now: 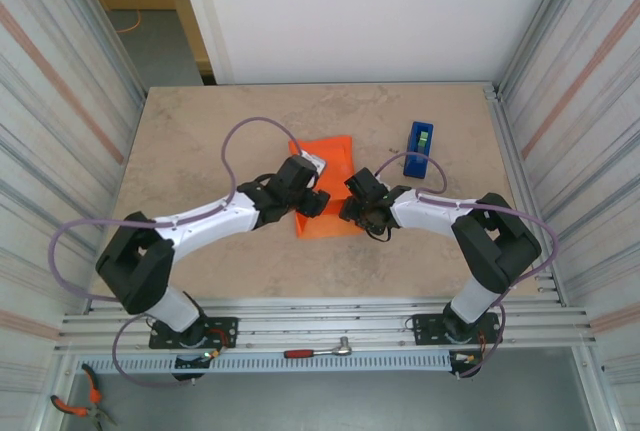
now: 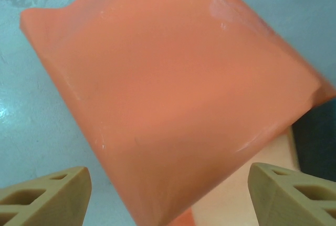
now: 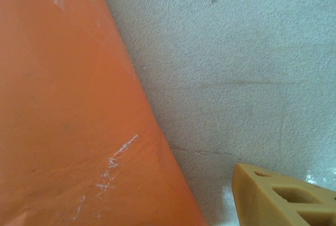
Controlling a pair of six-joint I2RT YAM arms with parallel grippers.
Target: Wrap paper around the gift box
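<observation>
Paper (image 1: 335, 163), orange, folded into a raised bundle at the middle of the table (image 1: 200, 131), its long axis running from the near side toward the far wall with a slight tilt. Gift box judged to lie inside the fold; pale strip (image 2: 239, 200) under the bundle's edge in the left wrist view possibly its side, not certain. Left gripper (image 1: 305, 191) at the bundle's left flank and partly over it: from its own camera the bundle lies straight ahead, beyond tan fingers (image 2: 47, 194) set wide apart and holding nothing. Right gripper (image 1: 358, 203) at the near right corner, one finger (image 3: 281, 197) over bare table, the paper off to its left and apart; these jaws open, but how wide cannot be told. Judged: left arm the better placed for the next fold. Tape dispenser (image 1: 420, 147), blue, right of the bundle, well apart
</observation>
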